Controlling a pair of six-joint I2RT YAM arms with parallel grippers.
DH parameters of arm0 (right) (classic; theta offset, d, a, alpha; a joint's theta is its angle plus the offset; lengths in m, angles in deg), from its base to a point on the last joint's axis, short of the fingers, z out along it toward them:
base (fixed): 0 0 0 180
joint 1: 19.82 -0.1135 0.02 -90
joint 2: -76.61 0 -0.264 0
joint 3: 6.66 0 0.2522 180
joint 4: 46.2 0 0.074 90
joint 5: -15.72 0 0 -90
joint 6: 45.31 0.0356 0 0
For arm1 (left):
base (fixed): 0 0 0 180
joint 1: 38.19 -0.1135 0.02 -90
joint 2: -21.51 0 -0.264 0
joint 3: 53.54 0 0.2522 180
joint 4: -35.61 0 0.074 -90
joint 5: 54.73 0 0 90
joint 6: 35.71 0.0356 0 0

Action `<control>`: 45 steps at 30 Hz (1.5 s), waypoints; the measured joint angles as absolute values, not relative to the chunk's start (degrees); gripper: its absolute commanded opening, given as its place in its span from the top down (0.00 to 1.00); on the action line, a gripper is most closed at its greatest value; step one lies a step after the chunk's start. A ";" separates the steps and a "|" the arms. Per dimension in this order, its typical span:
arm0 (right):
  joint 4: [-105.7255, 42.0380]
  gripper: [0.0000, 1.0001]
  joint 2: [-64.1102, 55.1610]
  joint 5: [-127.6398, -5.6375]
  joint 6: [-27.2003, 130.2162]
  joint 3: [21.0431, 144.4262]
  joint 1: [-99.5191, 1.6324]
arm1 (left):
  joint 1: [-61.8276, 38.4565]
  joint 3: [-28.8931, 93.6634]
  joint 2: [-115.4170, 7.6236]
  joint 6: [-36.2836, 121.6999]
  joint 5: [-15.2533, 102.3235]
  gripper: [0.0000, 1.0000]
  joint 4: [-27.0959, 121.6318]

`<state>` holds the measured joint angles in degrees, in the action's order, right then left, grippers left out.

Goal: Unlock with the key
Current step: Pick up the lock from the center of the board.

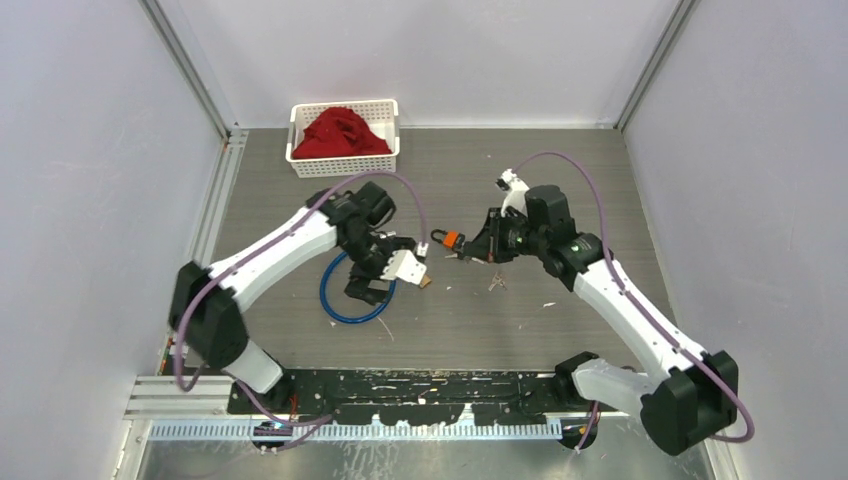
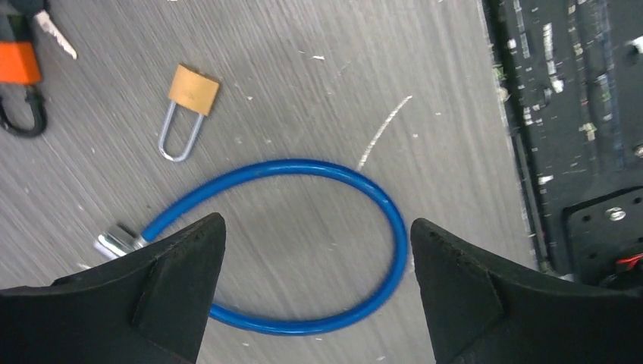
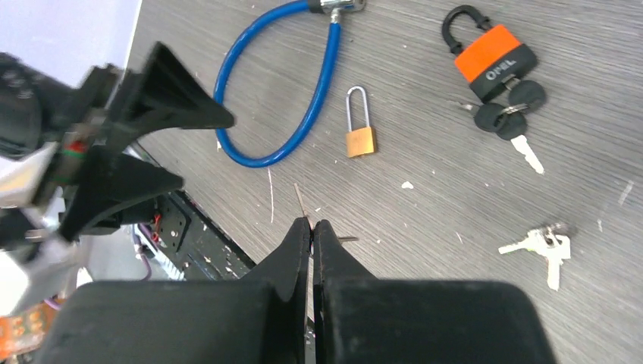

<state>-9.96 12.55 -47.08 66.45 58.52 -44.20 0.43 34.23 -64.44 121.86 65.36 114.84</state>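
Locks on the grey worktop (image 1: 580, 190) are counted as three: one orange padlock (image 3: 493, 54), one small brass padlock (image 3: 361, 142) and one blue cable lock (image 3: 312, 106). Two bunches of keys are seen. Black-headed keys (image 3: 523, 94) lie against the base of the orange padlock, three dark heads being distinguishable. A loose silver bunch (image 3: 544, 244) is set well apart from it, and its number is hard to make out. Whether a key is seated in the orange padlock cannot be told. In the left wrist view the orange padlock is cut off at the top-left corner. Part of the cable loop is hidden there behind the left hand (image 2: 316, 224), which is spread wide and empty above the loop. The right hand (image 3: 311, 225) is clenched, almost finger against finger, with something thin seemingly between them, and is held near the orange padlock in the top view. One white basket (image 1: 340, 166) is placed at the far left of the worktop, and one red cloth (image 1: 342, 133) is heaped in it.
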 measured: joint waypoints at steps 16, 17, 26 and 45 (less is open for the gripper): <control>0.97 0.99 22.41 -53.40 67.83 58.17 -37.58 | 4.99 47.96 -92.92 133.22 60.79 0.28 109.36; 1.36 0.99 22.41 -53.48 67.85 58.30 -37.58 | 4.99 47.68 -93.25 133.66 60.79 0.29 107.89; 3.48 0.99 22.76 -53.50 68.35 59.83 -37.58 | 4.99 47.02 -95.22 135.61 60.81 0.34 101.80; 5.60 0.99 23.00 -54.25 68.35 60.35 -37.31 | 6.50 45.14 -94.96 130.80 60.60 1.00 98.34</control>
<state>5.60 23.00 -54.25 68.35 60.35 -37.31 6.50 45.14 -94.96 130.80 60.60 98.34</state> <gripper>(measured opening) 0.042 0.180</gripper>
